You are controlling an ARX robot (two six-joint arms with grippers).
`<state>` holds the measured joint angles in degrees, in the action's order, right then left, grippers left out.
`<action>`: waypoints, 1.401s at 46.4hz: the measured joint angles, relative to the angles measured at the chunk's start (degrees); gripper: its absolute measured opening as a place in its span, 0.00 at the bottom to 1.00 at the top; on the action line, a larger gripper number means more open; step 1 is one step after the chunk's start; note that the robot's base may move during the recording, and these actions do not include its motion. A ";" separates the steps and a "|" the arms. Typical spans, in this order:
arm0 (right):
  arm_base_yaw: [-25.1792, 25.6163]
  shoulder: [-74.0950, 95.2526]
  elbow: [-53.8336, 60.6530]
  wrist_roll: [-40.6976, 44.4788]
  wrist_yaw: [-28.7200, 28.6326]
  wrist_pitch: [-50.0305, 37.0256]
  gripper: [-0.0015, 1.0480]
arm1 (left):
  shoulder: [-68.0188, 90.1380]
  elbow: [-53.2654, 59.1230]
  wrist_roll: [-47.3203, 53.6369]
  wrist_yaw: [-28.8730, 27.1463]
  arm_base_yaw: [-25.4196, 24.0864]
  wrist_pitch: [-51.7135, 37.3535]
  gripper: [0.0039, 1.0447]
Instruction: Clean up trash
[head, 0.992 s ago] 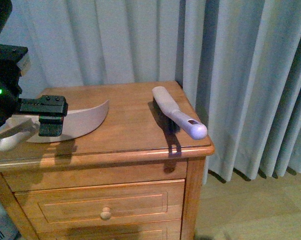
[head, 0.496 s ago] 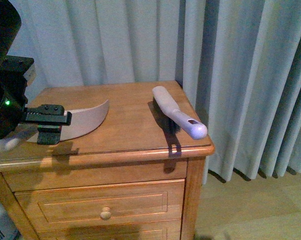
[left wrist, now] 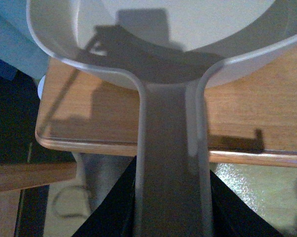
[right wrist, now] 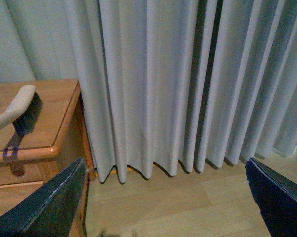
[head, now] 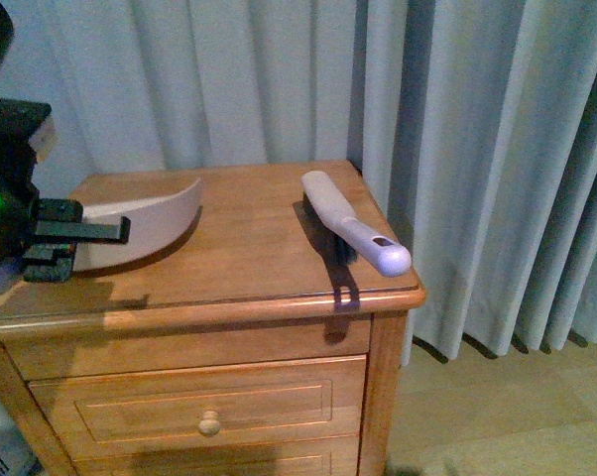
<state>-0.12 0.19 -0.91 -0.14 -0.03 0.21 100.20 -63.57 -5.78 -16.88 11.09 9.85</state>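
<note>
No crumpled white paper shows in any view; the trash is out of sight. My left gripper (head: 65, 248) is shut on the handle of a pale dustpan (head: 145, 223), holding it over the left part of the wooden nightstand (head: 239, 258). In the left wrist view the dustpan's handle (left wrist: 170, 163) runs between the jaws and its scoop (left wrist: 188, 39) looks empty. A lilac hand brush (head: 353, 233) lies on the nightstand's right side; it also shows in the right wrist view (right wrist: 18, 111). My right gripper (right wrist: 163, 207) is open and empty above the floor, right of the nightstand.
Grey curtains (head: 457, 149) hang behind and to the right of the nightstand. Its drawer with a round knob (head: 210, 426) faces me. Wooden floor (right wrist: 178, 202) lies to the right. The nightstand's left edge (left wrist: 89, 143) is below the dustpan handle.
My left gripper has pulled left and tilted the dustpan, whose scoop now stands higher and further back on the nightstand. The brush has not moved.
</note>
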 joint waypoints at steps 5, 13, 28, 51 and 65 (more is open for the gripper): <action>0.00 0.00 0.00 0.00 0.00 0.00 0.93 | -6.54 4.02 3.19 -1.25 0.11 -7.76 0.26; 0.00 0.00 0.00 0.00 0.00 0.00 0.93 | -21.11 13.49 9.81 -0.85 0.94 -21.53 0.26; 0.00 0.00 0.00 0.00 0.00 0.00 0.93 | -55.21 38.80 15.85 -0.28 2.43 -36.70 0.26; -2.51 2.78 -1.01 0.11 6.67 3.76 0.93 | -84.13 51.63 13.81 -2.62 5.31 -26.34 0.26; -15.89 27.52 -12.24 -1.60 13.99 -1.49 0.93 | -84.26 51.63 13.60 -2.64 5.42 -26.34 0.26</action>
<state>-16.01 27.70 -13.15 -1.74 13.96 -1.28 15.94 -11.94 7.81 -19.53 16.51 -16.49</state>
